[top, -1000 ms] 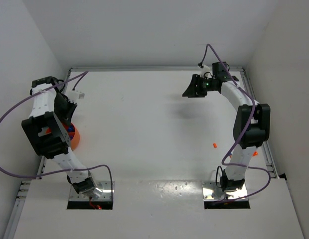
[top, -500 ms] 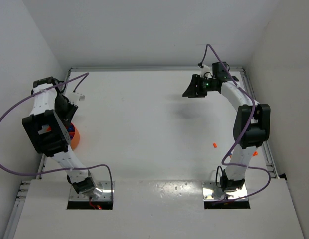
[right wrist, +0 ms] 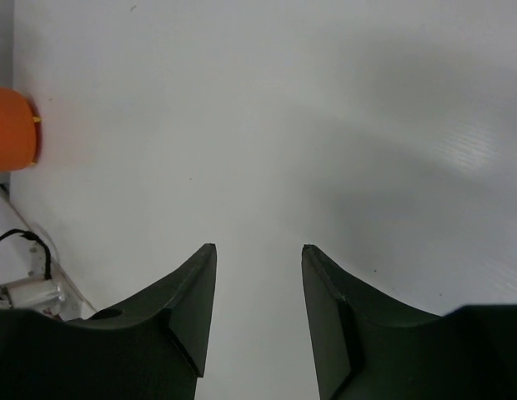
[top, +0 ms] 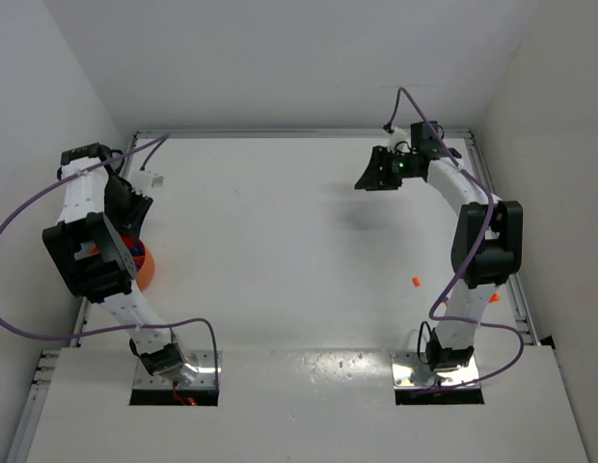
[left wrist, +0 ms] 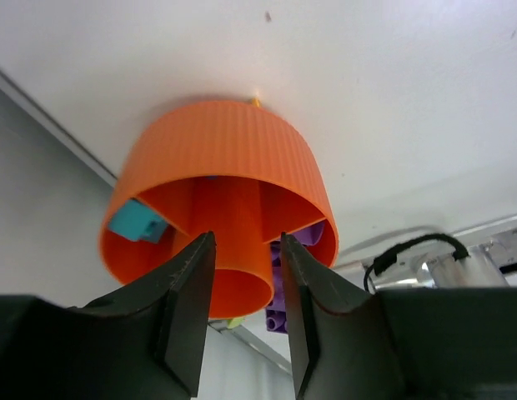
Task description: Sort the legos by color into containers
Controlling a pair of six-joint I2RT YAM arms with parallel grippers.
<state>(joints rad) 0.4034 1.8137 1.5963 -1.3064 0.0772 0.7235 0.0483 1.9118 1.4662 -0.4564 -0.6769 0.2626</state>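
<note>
The round orange bowl (left wrist: 221,150) with inner compartments fills the left wrist view and shows at the table's left edge in the top view (top: 146,268). It holds a teal brick (left wrist: 135,221), purple bricks (left wrist: 285,279) and a lime brick (left wrist: 228,322). My left gripper (left wrist: 246,237) is open just above the bowl, its jaws either side of the bowl's central tube; I cannot tell if they touch it. It also shows in the top view (top: 128,222). An orange brick (top: 415,282) lies on the table beside the right arm. My right gripper (right wrist: 258,247) is open and empty, high over the far right of the table (top: 370,175).
A second small orange piece (top: 493,297) lies by the right rail, near the right arm's base. Metal rails edge the table on the left, back and right. The bowl also shows far off in the right wrist view (right wrist: 10,129). A cable (left wrist: 409,250) lies beside the bowl.
The left arm has shifted slightly over the bowl. The right gripper has drifted a little to the right. The left gripper has opened.
</note>
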